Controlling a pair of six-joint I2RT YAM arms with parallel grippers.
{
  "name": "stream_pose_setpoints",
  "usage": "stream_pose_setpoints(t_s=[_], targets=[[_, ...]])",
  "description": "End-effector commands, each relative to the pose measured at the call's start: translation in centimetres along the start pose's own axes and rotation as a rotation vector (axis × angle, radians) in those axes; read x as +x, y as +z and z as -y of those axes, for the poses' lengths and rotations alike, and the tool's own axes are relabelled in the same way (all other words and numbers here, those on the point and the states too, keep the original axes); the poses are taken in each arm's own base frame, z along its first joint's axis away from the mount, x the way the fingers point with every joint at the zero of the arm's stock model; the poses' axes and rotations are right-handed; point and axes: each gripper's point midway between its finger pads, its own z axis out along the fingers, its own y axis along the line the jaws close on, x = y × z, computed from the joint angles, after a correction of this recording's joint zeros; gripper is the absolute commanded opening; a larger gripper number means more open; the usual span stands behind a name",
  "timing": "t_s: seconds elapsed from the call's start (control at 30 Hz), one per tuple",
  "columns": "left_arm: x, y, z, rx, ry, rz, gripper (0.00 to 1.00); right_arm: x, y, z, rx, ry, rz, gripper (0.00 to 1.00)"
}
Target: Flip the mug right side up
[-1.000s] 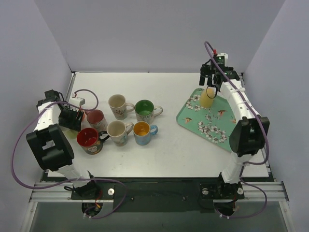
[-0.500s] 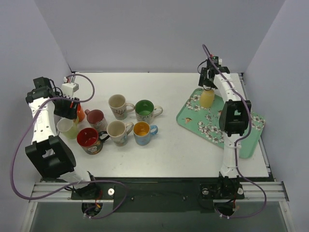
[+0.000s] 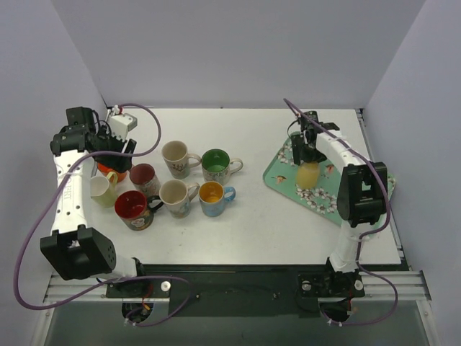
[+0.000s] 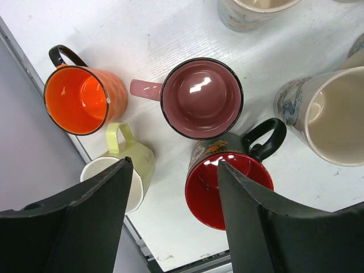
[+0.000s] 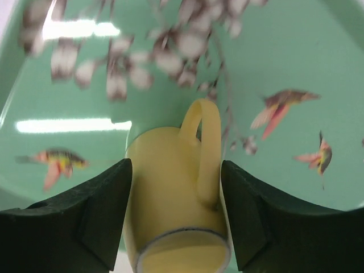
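Beneath spread jaws: orange mug (image 4: pixel 77 100), maroon mug (image 4: pixel 202 98), red mug (image 4: pixel 227 190), all upright.

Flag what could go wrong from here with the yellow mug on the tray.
1. The right gripper pinches the upside-down yellow mug by its smooth sides, so it may slip as the wrist rolls it over.
2. The mug looks low over the floral tray. Flipping it there could strike its rim or handle on the tray.
3. The left gripper hangs open above the red mug and its packed neighbours. A careless descent could knock them.
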Motion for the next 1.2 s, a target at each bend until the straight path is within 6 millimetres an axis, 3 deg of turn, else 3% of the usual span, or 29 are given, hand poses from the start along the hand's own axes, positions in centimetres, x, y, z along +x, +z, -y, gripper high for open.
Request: stream_pose_setpoints(t_s=[0.0,0.1,0.2,0.23,0.37,0.4,0.57,0.63,0.7,0.77,0.8,0.83,0.87,0.9,1.07,1.13,1.17], targets=[[-2.0,-2.1,0.5,-0.006,0.012,0.074,0.71,6.7,-2.6,-0.8,0.010,-0.177,-0.149,0.69],[-2.0,-2.3,0.7,-0.003,0.019,0.078,0.71,6.6,-3.7,-0.5,0.017,-0.188,-0.145,0.77],[-2.0,-2.4,0.9,-0.004,0.017,0.088,0.71,4.0,-4.9,-1.2,-0.021,-0.162,-0.102,0.79],[-1.9,-2.4,1.0,-0.002,0.017,0.087,0.71,2.8,-5.0,-1.8,-0.045,-0.156,-0.085,0.82],[-1.4,-2.4,1.1,-0.003,0.022,0.075,0.71,1.4,-3.8,-2.5,-0.031,-0.166,-0.137,0.83],[-1.2,-2.4,1.3,0.000,0.024,0.069,0.71,2.6,-2.9,-2.5,-0.024,-0.179,-0.219,0.83],[-0.7,-2.2,0.9,-0.010,0.031,0.050,0.71,4.2,-2.1,-1.2,0.060,-0.174,-0.342,0.80],[-0.7,-2.1,0.8,-0.010,0.031,0.049,0.71,5.2,-1.7,-1.7,0.014,-0.161,-0.384,0.79],[-0.9,-2.1,0.9,-0.006,0.032,0.055,0.71,6.0,-1.5,-1.9,-0.009,-0.160,-0.418,0.72],[-1.1,-2.1,1.0,-0.001,0.029,0.064,0.71,6.7,-1.2,-2.2,-0.020,-0.165,-0.441,0.54],[-1.2,-2.2,1.1,0.003,0.031,0.068,0.71,6.9,-1.0,-2.2,-0.026,-0.169,-0.451,0.36],[-1.3,-2.3,1.2,0.003,0.030,0.070,0.71,7.0,-1.0,-2.4,-0.038,-0.168,-0.454,0.27],[-1.3,-2.3,1.2,0.003,0.030,0.071,0.71,6.9,-1.1,-2.5,-0.045,-0.166,-0.451,0.06],[-1.3,-2.3,1.2,0.004,0.031,0.073,0.71,6.8,-1.2,-2.6,-0.051,-0.163,-0.447,0.00],[-1.3,-2.7,1.7,0.018,0.030,0.074,0.71,4.2,-3.4,-1.9,-0.040,-0.154,-0.326,0.00],[-1.8,-3.0,2.5,0.053,0.036,0.097,0.71,2.3,-4.9,-2.2,-0.065,-0.130,-0.206,0.00],[-1.9,-3.1,3.0,0.074,0.037,0.099,0.71,1.3,-6.8,-2.0,-0.087,-0.140,-0.129,0.00]])
